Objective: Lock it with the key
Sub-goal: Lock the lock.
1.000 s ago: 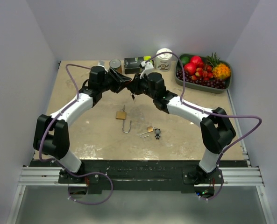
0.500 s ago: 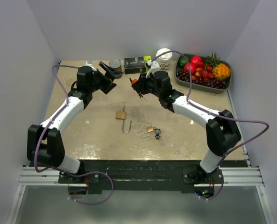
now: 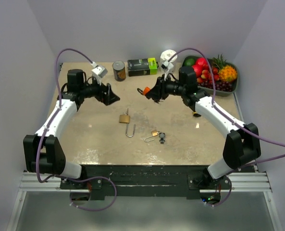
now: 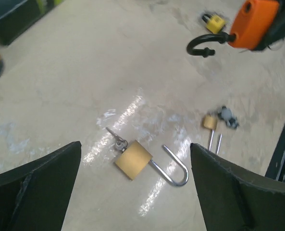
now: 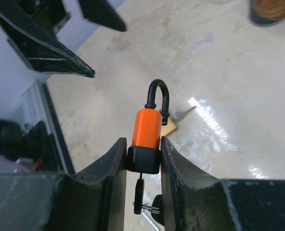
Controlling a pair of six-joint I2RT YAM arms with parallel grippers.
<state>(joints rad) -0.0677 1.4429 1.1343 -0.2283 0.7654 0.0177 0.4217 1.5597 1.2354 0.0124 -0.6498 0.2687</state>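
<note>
**Item:** orange padlock [image 5: 147,127], with a black base and a black shackle [image 5: 158,96]. No writing on it can be read.

**Location:** clamped at the base between the fingers of the right gripper [image 5: 143,147]. It is held in the air above the far middle of the table [image 3: 84,139].

**Axis:** the long axis runs in line with the fingers. The shackle leads away from the wrist, toward the left arm. In the left wrist view one shackle leg ends short of the body. A dark key [image 5: 139,190] hangs from the base on a ring.

**Left gripper** [image 4: 132,192]: jaws wide, holding nothing. It faces the orange padlock and is well apart from it.

**On the table, nearer than both grippers:**
- Brass padlock [image 3: 125,118], lying flat, its shackle swung out and pointing to the near edge. A silver key [image 4: 114,138] is at its base.
- Small padlock [image 3: 154,133], near it on the right.

**Far edge:**
- Can [image 3: 118,70].
- Black box [image 3: 141,66] with a green end; its print is too small to read.
- White jar [image 3: 169,55].
- Tray [image 3: 226,91] of fruit.
</note>
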